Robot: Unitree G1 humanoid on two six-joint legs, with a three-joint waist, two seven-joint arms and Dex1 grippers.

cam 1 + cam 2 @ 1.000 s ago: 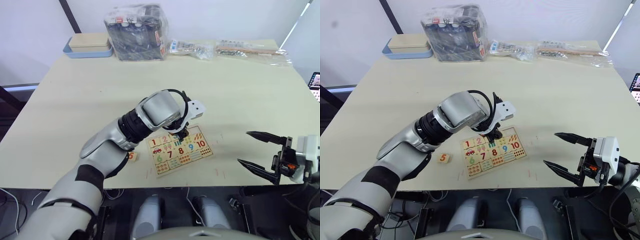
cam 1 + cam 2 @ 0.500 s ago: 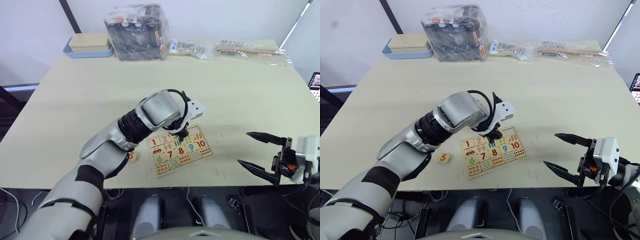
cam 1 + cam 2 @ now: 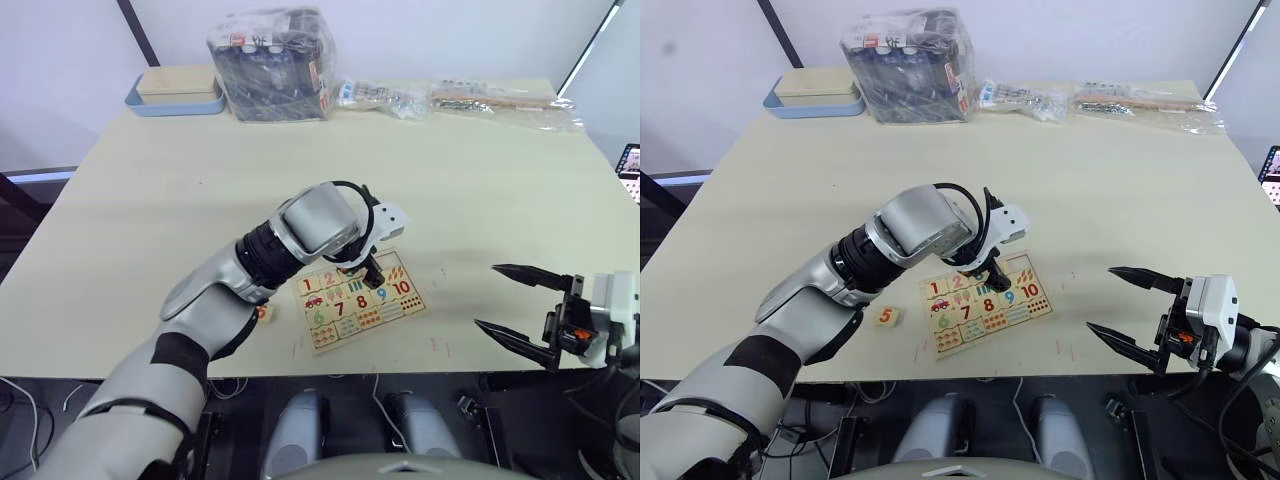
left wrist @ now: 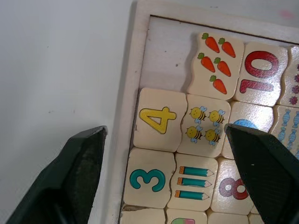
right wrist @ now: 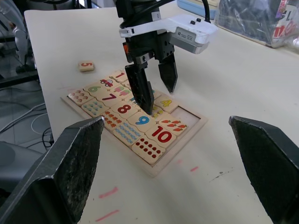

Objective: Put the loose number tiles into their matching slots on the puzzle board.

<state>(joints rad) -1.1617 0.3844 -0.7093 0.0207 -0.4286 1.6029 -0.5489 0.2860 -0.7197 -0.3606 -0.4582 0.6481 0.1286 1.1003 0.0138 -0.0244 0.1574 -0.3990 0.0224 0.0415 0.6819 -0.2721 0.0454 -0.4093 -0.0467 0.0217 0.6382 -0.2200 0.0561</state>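
board (image 3: 985, 306) lies skewed; left fingers (image 5: 168, 70) spread over tile 4 (image 4: 158, 119), right fingers (image 3: 1120, 345) spread.

The left arm hid part of the board (image 3: 352, 301) — the middle of its far edge; the board's lower rows ran off the left wrist view's edge.

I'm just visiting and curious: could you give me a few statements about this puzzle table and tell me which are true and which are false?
1. The 4 tile sits in the puzzle board. True.
2. The 5 tile is in its slot. False: it lies loose on the table, off the board's left side.
3. The left gripper hangs open over the board, holding nothing. True.
4. The right gripper is shut on a tile. False: its fingers are spread and empty, away from the board.
5. The slot beside the carrot tile is empty. True.
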